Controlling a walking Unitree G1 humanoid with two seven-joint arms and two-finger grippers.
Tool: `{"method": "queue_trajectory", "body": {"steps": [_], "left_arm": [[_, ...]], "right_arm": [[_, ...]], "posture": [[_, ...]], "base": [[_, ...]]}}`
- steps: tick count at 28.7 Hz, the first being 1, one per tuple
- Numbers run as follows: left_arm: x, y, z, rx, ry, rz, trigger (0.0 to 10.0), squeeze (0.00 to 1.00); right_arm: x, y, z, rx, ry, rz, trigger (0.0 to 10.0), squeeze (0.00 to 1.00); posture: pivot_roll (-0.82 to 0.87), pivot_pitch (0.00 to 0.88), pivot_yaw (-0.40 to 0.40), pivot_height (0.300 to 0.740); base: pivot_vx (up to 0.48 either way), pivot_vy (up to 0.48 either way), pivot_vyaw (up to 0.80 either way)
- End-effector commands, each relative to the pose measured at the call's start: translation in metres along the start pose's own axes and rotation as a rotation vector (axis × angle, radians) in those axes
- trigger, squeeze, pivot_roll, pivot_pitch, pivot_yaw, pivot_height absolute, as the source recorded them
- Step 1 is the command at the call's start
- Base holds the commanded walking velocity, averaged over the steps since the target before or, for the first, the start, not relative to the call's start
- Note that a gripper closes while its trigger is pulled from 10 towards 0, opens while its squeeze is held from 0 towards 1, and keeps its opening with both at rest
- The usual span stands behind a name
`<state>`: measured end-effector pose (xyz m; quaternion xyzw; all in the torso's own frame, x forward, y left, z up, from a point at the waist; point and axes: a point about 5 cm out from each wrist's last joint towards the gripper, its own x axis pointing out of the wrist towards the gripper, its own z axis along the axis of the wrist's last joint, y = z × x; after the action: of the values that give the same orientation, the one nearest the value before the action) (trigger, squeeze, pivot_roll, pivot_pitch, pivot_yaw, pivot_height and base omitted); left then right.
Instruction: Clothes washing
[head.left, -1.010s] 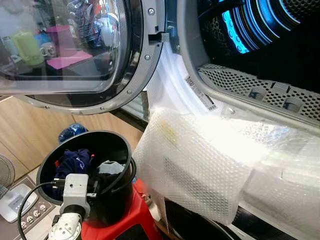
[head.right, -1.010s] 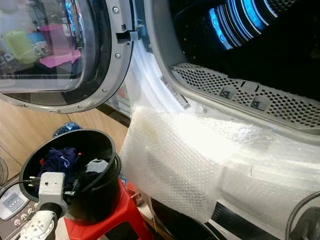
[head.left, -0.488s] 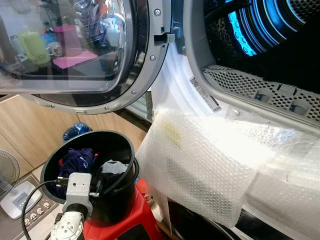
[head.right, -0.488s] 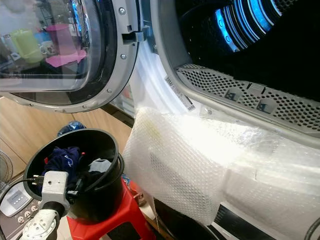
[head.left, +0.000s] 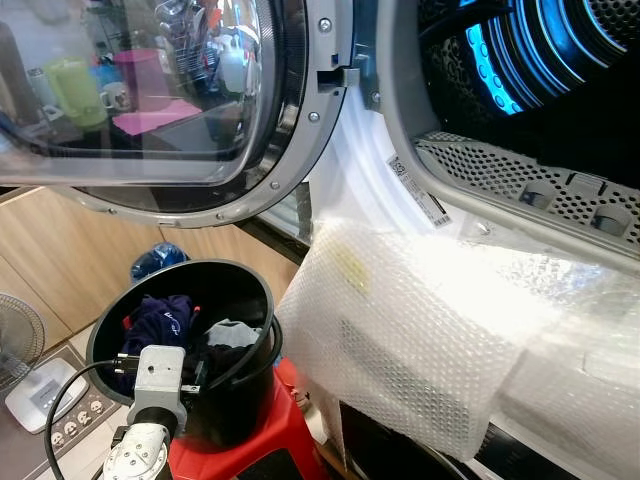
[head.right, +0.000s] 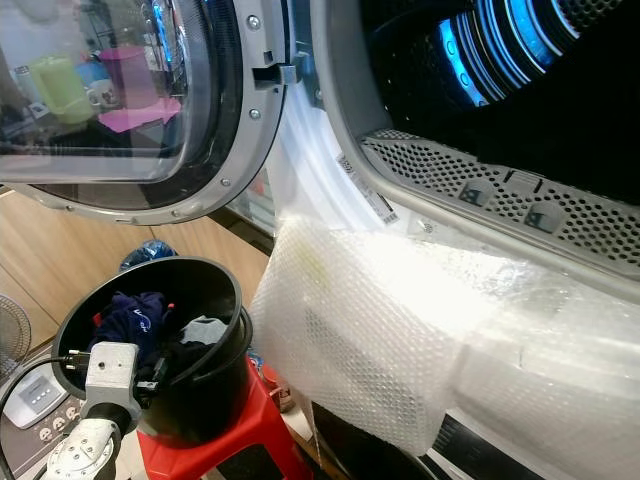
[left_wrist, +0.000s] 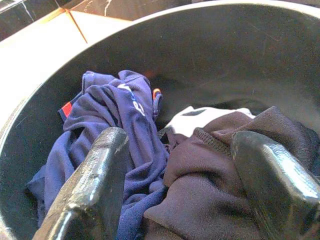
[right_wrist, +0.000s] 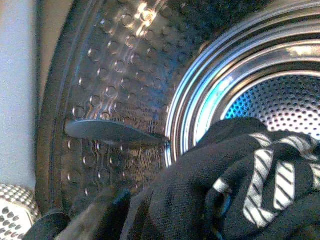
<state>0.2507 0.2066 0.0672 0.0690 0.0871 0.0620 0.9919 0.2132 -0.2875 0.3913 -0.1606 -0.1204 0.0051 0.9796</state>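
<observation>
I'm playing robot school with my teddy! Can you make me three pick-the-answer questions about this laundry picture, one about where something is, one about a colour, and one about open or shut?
1. Where does the round black plastic bucket of clothes stand?
A. on a red plastic stool
B. inside the drum
C. on a shelf

2. What colour is the crumpled shirt at the bucket's far side from the machine?
A. yellow
B. dark blue
C. pink

3. How is the washing machine's round glass door?
A. shut
C. taken off
B. swung open

Answers: 1 A, red stool corners show under the bucket. 2 B, the left wrist view shows dark blue cloth beyond the left gripper and its spread fingers. 3 B, the door stands aside and the blue-lit steel drum is exposed.
</observation>
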Motion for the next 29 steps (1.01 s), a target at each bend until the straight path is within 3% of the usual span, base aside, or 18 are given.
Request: {"method": "queue_trajectory", "body": {"steps": [1, 7, 8, 11, 13, 14, 15, 16, 18, 20, 23, 25, 29], "left_arm": [[-0.003, 0.004, -0.013, 0.012, 0.059, 0.010, 10.0, 0.00], [-0.003, 0.002, -0.013, 0.007, 0.060, 0.007, 10.0, 0.00], [-0.002, 0.002, -0.014, 0.007, 0.061, 0.007, 10.0, 0.00], [-0.002, 0.003, -0.013, 0.004, 0.061, 0.009, 10.0, 0.00], [0.000, 0.002, -0.013, 0.001, 0.060, 0.009, 10.0, 0.00], [0.000, 0.000, -0.012, 0.000, 0.058, 0.006, 10.0, 0.00], [0.001, -0.003, -0.010, -0.004, 0.051, 0.001, 10.0, 0.00], [0.002, -0.003, -0.010, -0.007, 0.047, 0.000, 10.0, 0.00], [0.002, -0.004, -0.009, -0.012, 0.045, 0.003, 10.0, 0.00], [0.002, -0.005, -0.009, -0.012, 0.046, 0.004, 10.0, 0.00], [0.002, -0.006, -0.011, -0.014, 0.050, 0.000, 10.0, 0.00], [0.002, -0.008, -0.011, -0.018, 0.049, 0.000, 10.0, 0.00], [0.002, -0.008, -0.011, -0.022, 0.047, 0.004, 10.0, 0.00]], "right_arm": [[-0.008, -0.012, -0.002, -0.053, 0.012, -0.047, 10.0, 0.00], [-0.014, -0.028, -0.012, -0.058, 0.025, -0.098, 10.0, 0.00], [-0.012, -0.028, -0.009, 0.058, -0.018, -0.107, 10.0, 0.00], [-0.005, -0.020, -0.005, 0.236, -0.071, -0.091, 10.0, 0.00], [0.013, -0.003, -0.005, 0.493, -0.129, -0.078, 10.0, 0.00], [0.023, 0.019, -0.012, 0.553, -0.112, -0.029, 10.0, 0.00], [0.032, 0.052, -0.017, 0.607, -0.112, 0.059, 10.0, 0.00], [0.033, 0.063, -0.017, 0.623, -0.124, 0.091, 10.0, 0.00], [0.032, 0.068, -0.015, 0.630, -0.144, 0.123, 10.0, 0.00], [0.033, 0.071, -0.010, 0.724, -0.172, 0.095, 10.0, 0.00], [0.032, 0.095, -0.007, 0.762, -0.150, 0.128, 10.0, 0.00], [0.026, 0.109, -0.004, 0.738, -0.166, 0.208, 10.0, 0.00], [0.019, 0.108, 0.004, 0.691, -0.207, 0.252, 10.0, 0.00]], "posture": [[-0.13, 0.081, 0.048, 0.740], [-0.14, 0.086, 0.050, 0.740], [-0.14, 0.088, 0.051, 0.740], [-0.15, 0.089, 0.053, 0.740], [-0.15, 0.090, 0.054, 0.740], [-0.15, 0.085, 0.051, 0.740], [-0.14, 0.091, 0.052, 0.740], [-0.14, 0.091, 0.052, 0.740], [-0.15, 0.087, 0.050, 0.740], [-0.16, 0.091, 0.048, 0.740], [-0.17, 0.091, 0.046, 0.740], [-0.16, 0.092, 0.043, 0.740], [-0.16, 0.095, 0.039, 0.740]], "base": [[0.000, 0.000, 0.00], [0.000, 0.000, 0.00], [0.000, 0.000, 0.00], [0.000, 0.000, 0.00], [0.000, 0.000, 0.00], [0.000, 0.000, 0.00], [0.000, 0.000, 0.00], [0.000, 0.000, 0.00], [0.000, 0.000, 0.00], [0.000, 0.000, 0.00], [0.000, 0.000, 0.00], [0.000, 0.000, 0.00], [0.000, 0.000, 0.00]]}}
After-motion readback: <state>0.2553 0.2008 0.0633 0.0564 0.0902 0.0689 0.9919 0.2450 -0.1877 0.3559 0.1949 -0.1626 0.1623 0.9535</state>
